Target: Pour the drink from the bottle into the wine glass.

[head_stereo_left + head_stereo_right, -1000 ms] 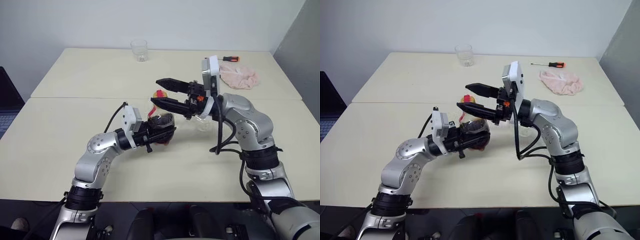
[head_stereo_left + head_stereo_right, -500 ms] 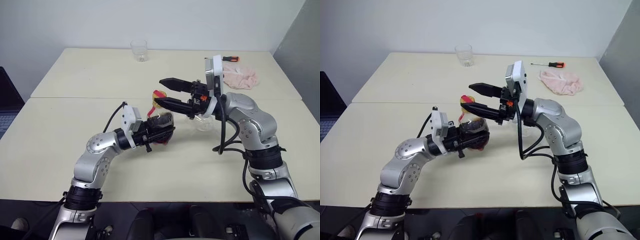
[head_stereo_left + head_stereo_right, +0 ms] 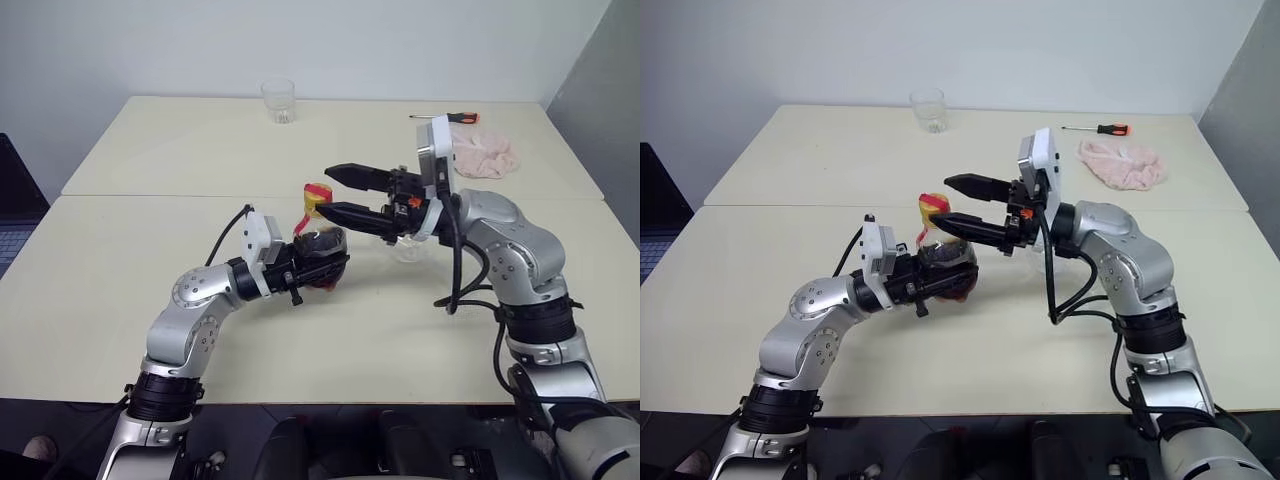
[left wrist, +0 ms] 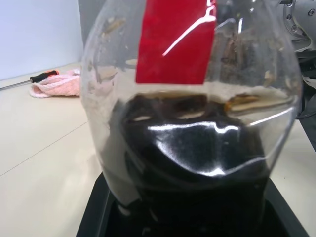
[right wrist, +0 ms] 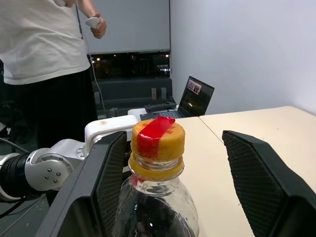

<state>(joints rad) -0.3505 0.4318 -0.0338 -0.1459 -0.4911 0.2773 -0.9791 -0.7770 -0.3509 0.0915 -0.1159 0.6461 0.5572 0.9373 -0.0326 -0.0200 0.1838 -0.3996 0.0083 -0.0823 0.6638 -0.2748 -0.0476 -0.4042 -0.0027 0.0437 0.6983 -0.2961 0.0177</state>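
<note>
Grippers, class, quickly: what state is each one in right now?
Left gripper: closed on the bottle, holding it above the table.
Right gripper: open, fingers either side of the yellow cap, not gripping it.

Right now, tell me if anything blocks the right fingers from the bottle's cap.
Nothing visible does. The right gripper is open, one of its fingers on each side of the yellow cap, not touching it. The left gripper holds the bottle.
</note>
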